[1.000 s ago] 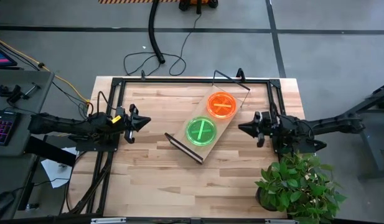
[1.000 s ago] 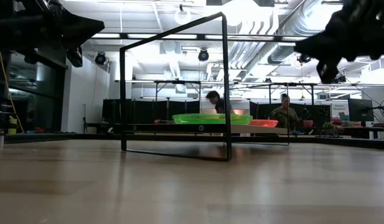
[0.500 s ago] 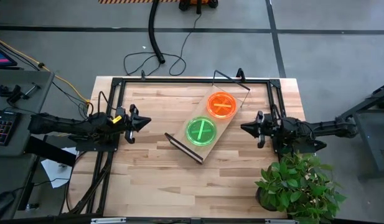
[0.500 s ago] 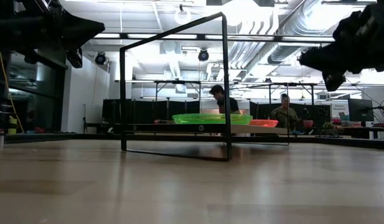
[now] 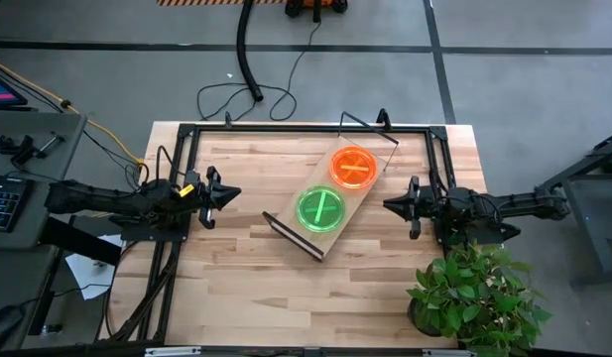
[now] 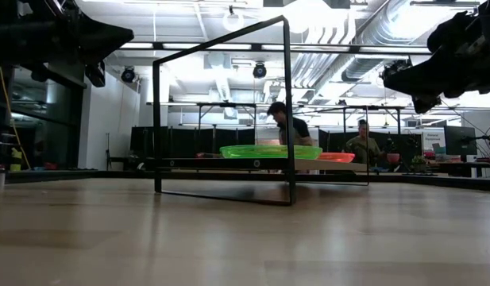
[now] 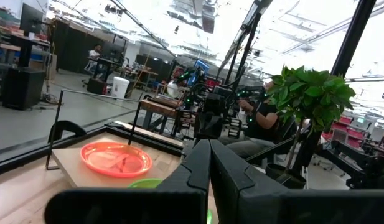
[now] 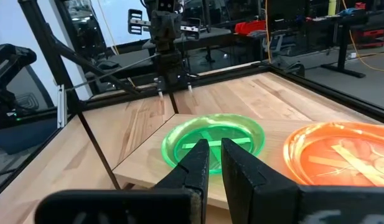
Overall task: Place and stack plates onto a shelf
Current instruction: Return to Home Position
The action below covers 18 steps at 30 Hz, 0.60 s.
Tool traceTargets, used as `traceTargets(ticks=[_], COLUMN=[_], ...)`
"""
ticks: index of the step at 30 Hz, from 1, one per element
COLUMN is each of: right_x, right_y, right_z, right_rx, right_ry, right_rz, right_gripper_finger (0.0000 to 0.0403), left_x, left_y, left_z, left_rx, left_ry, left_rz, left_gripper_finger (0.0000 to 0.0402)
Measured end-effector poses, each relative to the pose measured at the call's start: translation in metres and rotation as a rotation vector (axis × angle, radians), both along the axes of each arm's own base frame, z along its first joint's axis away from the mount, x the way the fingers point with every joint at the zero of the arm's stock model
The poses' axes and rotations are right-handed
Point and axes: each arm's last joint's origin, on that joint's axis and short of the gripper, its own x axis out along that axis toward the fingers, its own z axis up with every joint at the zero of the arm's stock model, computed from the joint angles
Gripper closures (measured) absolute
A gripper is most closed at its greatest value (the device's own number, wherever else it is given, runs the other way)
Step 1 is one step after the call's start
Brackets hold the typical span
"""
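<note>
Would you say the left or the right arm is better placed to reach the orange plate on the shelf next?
Probably the right: the right gripper hovers closer to the orange plate on the shelf, while the left gripper waits nearer the green plate.

Grey floor (image 5: 544, 89), bright ceiling lights (image 6: 308, 12), ducts.

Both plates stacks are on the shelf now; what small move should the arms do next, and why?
Probably draw the right tool farther from the shelf: the green plates and orange plates already rest there, no plate lies on the table, and both tools are empty.
</note>
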Motion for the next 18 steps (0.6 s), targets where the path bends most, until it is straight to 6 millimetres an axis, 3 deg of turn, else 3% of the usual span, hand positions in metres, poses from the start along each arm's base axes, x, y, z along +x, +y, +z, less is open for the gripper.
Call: traceTargets(ticks=[14, 18], right_x=[0.0000, 0.0000], right_y=[0.0000, 0.0000], right_z=[-0.0001, -0.0002], right_rx=[0.000, 0.000], right_ry=[0.001, 0.002], right_rz=[0.000, 0.000], right_gripper_finger=[0.0375, 0.0375], left_x=[0.0000, -0.0046], left_y=[0.0000, 0.0012], left_z=[0.0000, -0.0036], left_rx=[0.000, 0.103], left_ry=[0.000, 0.050], left_rz=[0.000, 0.027], left_gripper_finger=[0.0401, 0.0401])
